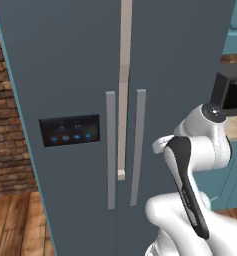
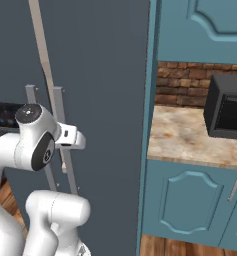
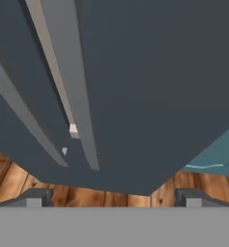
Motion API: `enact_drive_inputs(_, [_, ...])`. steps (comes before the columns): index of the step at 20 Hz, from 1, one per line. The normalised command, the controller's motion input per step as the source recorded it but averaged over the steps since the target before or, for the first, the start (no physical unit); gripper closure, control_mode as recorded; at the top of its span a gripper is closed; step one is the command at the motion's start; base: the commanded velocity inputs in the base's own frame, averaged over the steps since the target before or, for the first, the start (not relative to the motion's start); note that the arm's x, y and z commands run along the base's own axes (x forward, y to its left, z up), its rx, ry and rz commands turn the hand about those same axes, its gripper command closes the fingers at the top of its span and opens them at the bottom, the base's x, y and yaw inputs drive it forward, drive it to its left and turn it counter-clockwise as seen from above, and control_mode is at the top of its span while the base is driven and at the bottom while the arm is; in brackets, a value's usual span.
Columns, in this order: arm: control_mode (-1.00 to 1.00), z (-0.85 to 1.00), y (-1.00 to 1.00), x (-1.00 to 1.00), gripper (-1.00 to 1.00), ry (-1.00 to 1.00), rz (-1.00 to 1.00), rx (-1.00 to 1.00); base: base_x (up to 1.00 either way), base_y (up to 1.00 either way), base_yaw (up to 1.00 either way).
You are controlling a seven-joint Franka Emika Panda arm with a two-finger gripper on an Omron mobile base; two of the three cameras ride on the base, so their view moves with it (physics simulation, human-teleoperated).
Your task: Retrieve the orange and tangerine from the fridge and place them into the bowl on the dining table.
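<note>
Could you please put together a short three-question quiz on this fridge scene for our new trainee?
1. True or false: both doors of the fridge are fully shut.
2. Which appliance sits on the counter to the right of the fridge? A) kettle B) microwave C) toaster
3. Fill in: the tool is ____ and holds nothing.

Key
1. True: only a thin seam shows between the doors, beside the handles.
2. B.
3. Open: its fingertips stand wide apart, pointing at the fridge's lower front above the wooden floor.
</note>
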Motion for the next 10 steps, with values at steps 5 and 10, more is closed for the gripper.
enact_drive_inputs(5, [-1.0, 0.0, 0.0, -0.5, -1.0, -0.15, 0.0, 0.0, 0.0, 0.0, 0.0])
enact_drive_inputs(10, [-1.0, -0.11, 0.05, -0.47, -1.0, -0.09, 0.0, 0.0, 0.0, 0.0, 0.0])
